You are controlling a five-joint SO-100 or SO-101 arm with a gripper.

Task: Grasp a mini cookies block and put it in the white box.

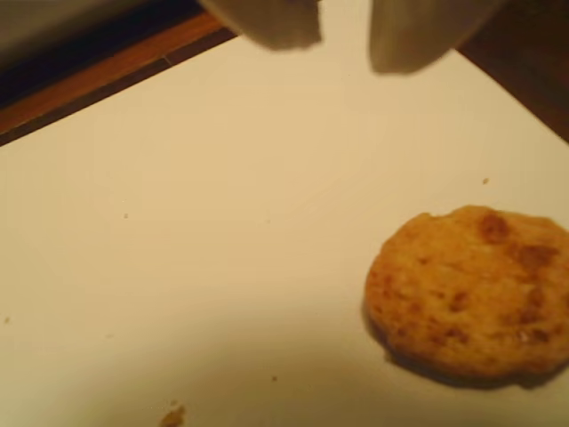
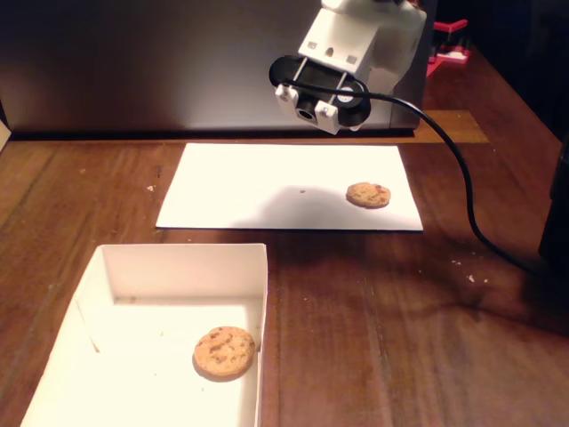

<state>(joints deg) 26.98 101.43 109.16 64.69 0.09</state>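
In the wrist view a round golden-brown mini cookie [image 1: 471,294] lies on a flat white paper sheet [image 1: 222,267], at the lower right. My gripper [image 1: 345,40] hangs above the sheet at the top edge, open, its two pale fingertips [image 1: 267,25] apart with nothing between them, and well clear of the cookie. The fixed view shows that cookie [image 2: 368,194] on the right part of the sheet [image 2: 258,191], with my wrist and its camera [image 2: 322,89] hovering above and to its left. The white box [image 2: 258,267] stands at the lower left and holds another cookie [image 2: 224,350].
The table is dark brown wood [image 2: 400,320] with a few crumbs. A grey wall panel [image 2: 133,62] runs along the back. A black cable [image 2: 462,187] drops from the wrist to the right. A crumb [image 1: 172,415] lies on the sheet.
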